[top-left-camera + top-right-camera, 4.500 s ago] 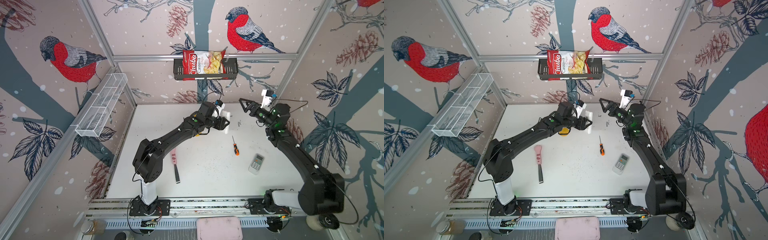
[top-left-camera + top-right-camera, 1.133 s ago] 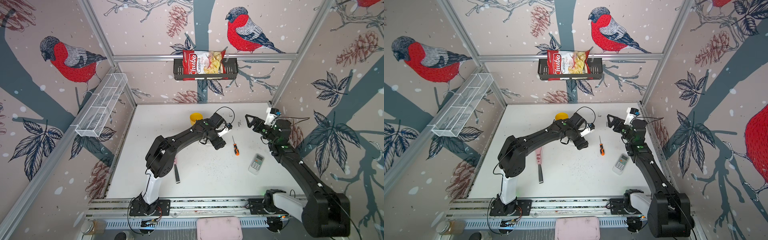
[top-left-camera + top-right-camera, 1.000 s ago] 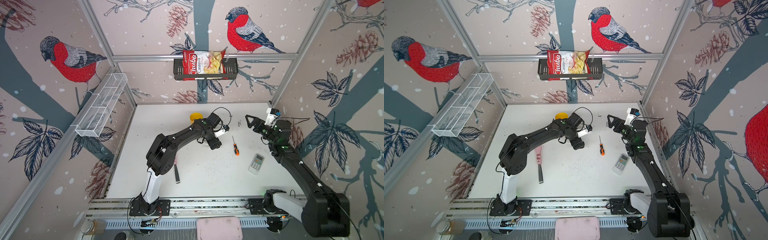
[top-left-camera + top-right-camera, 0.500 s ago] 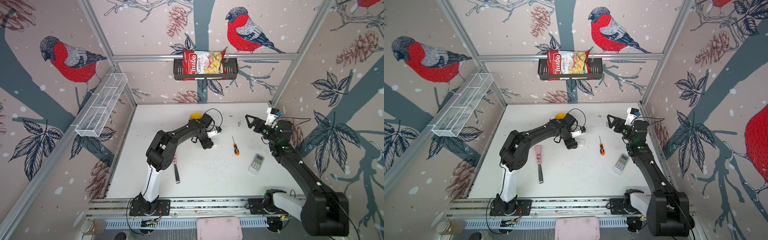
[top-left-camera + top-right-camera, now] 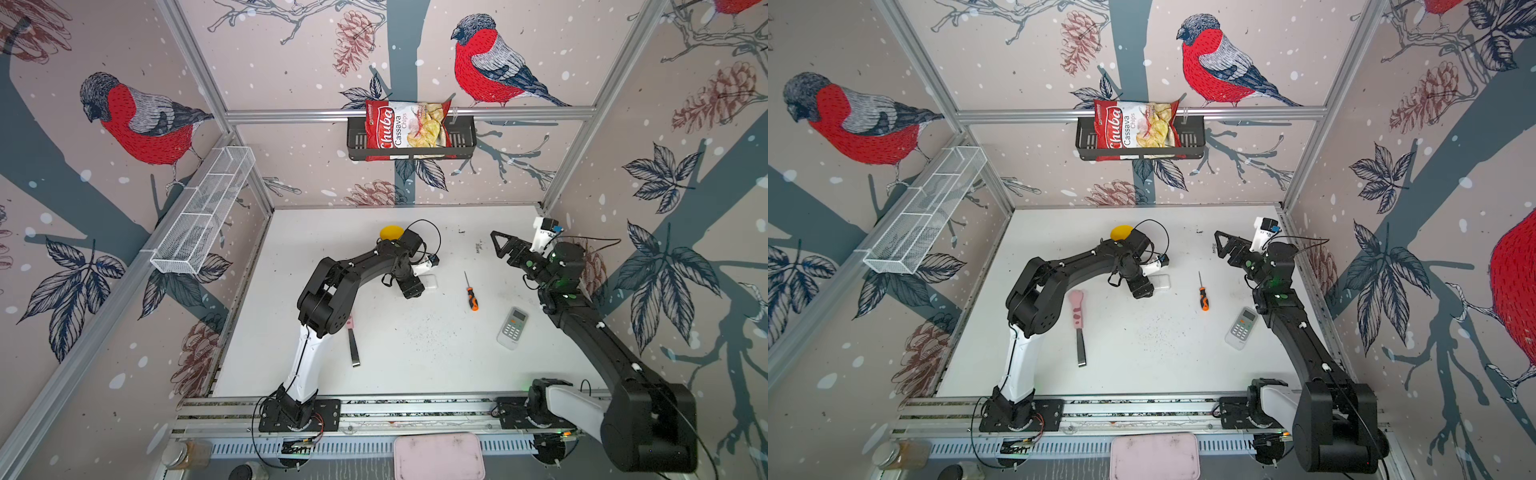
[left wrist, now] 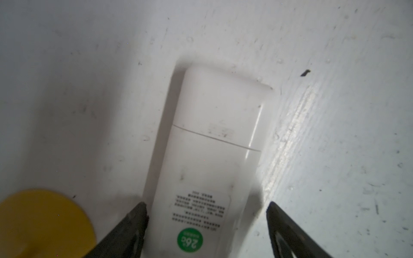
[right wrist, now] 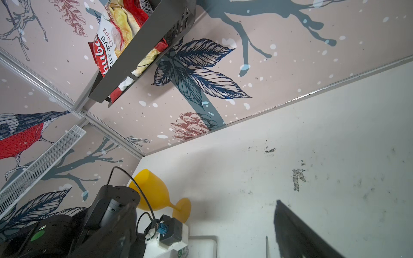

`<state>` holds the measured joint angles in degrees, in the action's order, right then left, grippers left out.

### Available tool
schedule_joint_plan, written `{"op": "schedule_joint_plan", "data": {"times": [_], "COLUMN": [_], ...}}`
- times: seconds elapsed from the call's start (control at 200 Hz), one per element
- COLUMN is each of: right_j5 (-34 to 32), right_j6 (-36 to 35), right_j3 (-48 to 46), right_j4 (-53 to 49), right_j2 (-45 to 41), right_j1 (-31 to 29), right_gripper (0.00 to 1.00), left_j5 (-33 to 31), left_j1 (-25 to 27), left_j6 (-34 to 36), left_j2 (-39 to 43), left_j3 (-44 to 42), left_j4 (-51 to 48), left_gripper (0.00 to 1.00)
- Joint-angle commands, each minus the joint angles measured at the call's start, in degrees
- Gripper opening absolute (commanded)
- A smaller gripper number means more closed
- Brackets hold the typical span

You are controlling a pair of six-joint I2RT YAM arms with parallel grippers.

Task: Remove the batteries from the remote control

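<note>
A white remote control (image 6: 212, 143) lies face down on the table, its back cover shut and a green sticker near one end. It also shows in both top views (image 5: 431, 282) (image 5: 1163, 281). My left gripper (image 6: 206, 203) is low over it, open, with one finger (image 6: 134, 223) on each side and a gap at the other finger. In both top views this gripper (image 5: 412, 291) (image 5: 1142, 289) is at the table's middle. My right gripper (image 5: 498, 245) (image 7: 204, 203) hangs open and empty above the back right. The batteries are hidden.
A second remote (image 5: 512, 327), keypad up, lies at the right. An orange-handled screwdriver (image 5: 471, 293) lies between the two remotes. A yellow goblet (image 5: 390, 232) stands behind the left arm, and a pink-handled tool (image 5: 1077, 322) lies at the left.
The left gripper has slid a little leftward and its elbow has folded in, ending low over the face-down remote. Over the last second the right arm has held still.
</note>
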<state>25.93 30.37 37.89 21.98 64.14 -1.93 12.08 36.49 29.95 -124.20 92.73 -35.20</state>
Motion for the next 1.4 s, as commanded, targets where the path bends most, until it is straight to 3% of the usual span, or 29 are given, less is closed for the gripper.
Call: {"op": "schedule_joint_plan", "data": {"times": [0.0, 0.195, 0.41, 1.076, 1.186, 1.396], "right_j5": [0.96, 0.96, 1.31, 1.14, 0.96, 1.31], "right_j6": [0.4, 0.55, 0.84, 1.4, 1.52, 1.53], "right_j3": [-0.16, -0.34, -0.49, -1.04, -1.41, -1.16], "right_j4": [2.17, 2.11, 2.28, 3.04, 3.54, 3.21], "right_j2": [0.06, 0.02, -0.09, -0.28, -0.74, -0.51], "right_j1": [0.02, 0.08, 0.07, 0.06, 0.08, 0.09], "right_gripper": [0.95, 0.95, 0.95, 0.95, 0.95, 0.95], "left_j5": [0.94, 0.79, 1.04, -0.12, 0.21, 0.46], "left_j1": [-0.19, -0.19, -0.21, -0.31, -0.41, -0.37], "left_j6": [-0.13, -0.29, -1.1, -2.91, -3.31, -3.68], "left_j2": [0.1, 0.98, 2.02, 3.83, 3.84, 3.85], "left_j3": [-0.39, -1.25, -2.81, -9.3, -10.5, -10.61], "left_j4": [-0.13, -0.13, -0.4, 4.14, 4.74, 4.97], "left_gripper": [0.82, 0.76, 0.57, 0.65, 0.62, 0.46]}}
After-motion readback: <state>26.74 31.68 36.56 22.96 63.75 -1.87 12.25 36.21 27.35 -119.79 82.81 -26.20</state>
